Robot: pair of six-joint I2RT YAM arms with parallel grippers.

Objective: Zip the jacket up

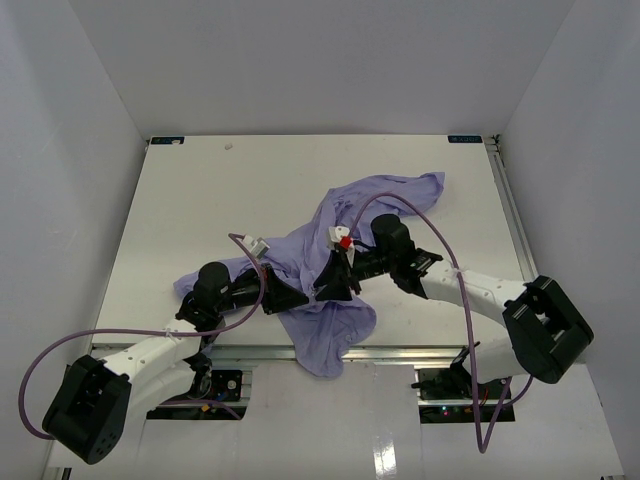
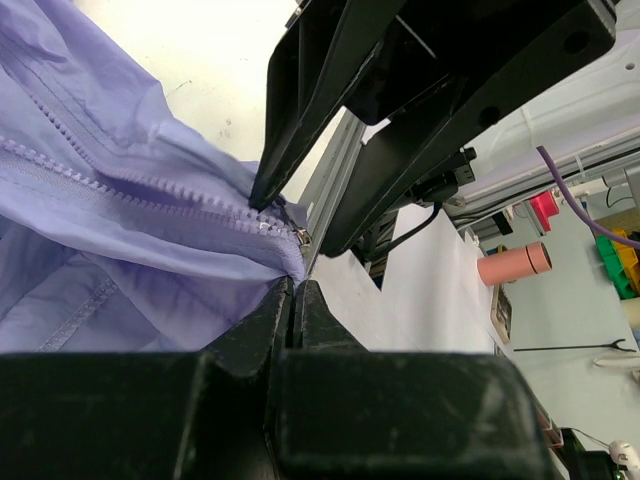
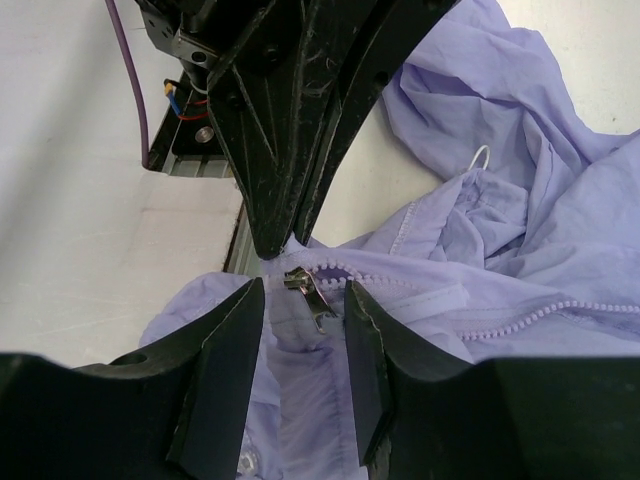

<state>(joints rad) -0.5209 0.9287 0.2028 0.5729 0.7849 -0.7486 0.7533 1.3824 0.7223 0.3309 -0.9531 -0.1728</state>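
When tracing outward from the near metal rail of the flat white table, start with a loose end of the thin lavender-purple fabric jacket, drooping over the lip between the two arm bases. Just past that, on the left, find the black two-finger left gripper, squeezed together on a fold of the cloth right beside the small metal zipper slider. Opposite, reaching in from the right and nearly tip to tip with it, note the black two-finger right gripper, jaws held apart, straddling that slider with a gap on either side. From the slider, follow two rows of pale purple zipper teeth, splitting and running off separately across the fabric, unjoined. Farther back, see the bulk of the garment lying crumpled and creased on the tabletop, spreading past the middle toward the far right. On one fold there, pick out a thin white cord loop. Cannot tell from any view how far the zipper runs under the creases.
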